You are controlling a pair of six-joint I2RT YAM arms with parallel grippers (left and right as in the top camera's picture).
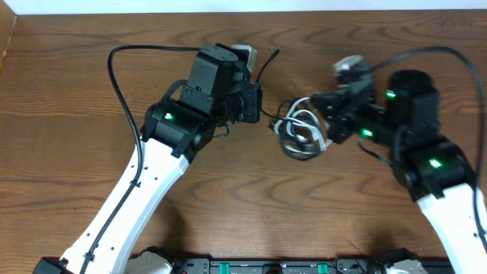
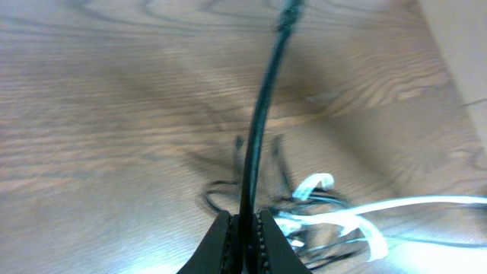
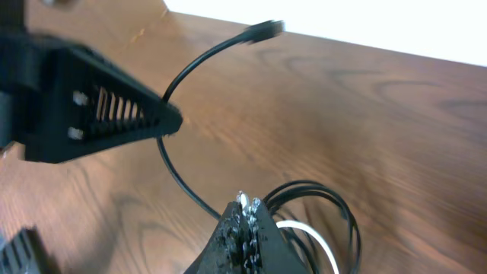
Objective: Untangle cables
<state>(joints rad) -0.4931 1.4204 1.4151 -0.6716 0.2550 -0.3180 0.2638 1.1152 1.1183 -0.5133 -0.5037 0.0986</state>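
Cables (image 1: 300,131) hang in a small knot of black and white loops above the table (image 1: 68,84), between the two arms and a little right of centre. The left gripper (image 2: 245,222) is closed tight on one black cable (image 2: 259,129), which rises out of the pinch to a free plug end (image 3: 266,29) held in the air. The right gripper (image 3: 245,205) is also pressed closed, at the near edge of the knot. It seems to pinch a strand there, though I cannot tell which one.

The risk, as I judge it, is that both grippers hold the same black strand. Pulling them apart would then only cinch the loops tighter or swing the whole knot through the air. The plug could also snag while passing through a loop, and the thin cord may slip from so narrow a pinch.

The overhead view places the knot between the arms but hides both sets of fingertips under the arm bodies. The left wrist view shows that pinch plainly, with the white cable (image 2: 358,221) looping just to the right. Only the right wrist view shows the short black span running from one gripper to the other.
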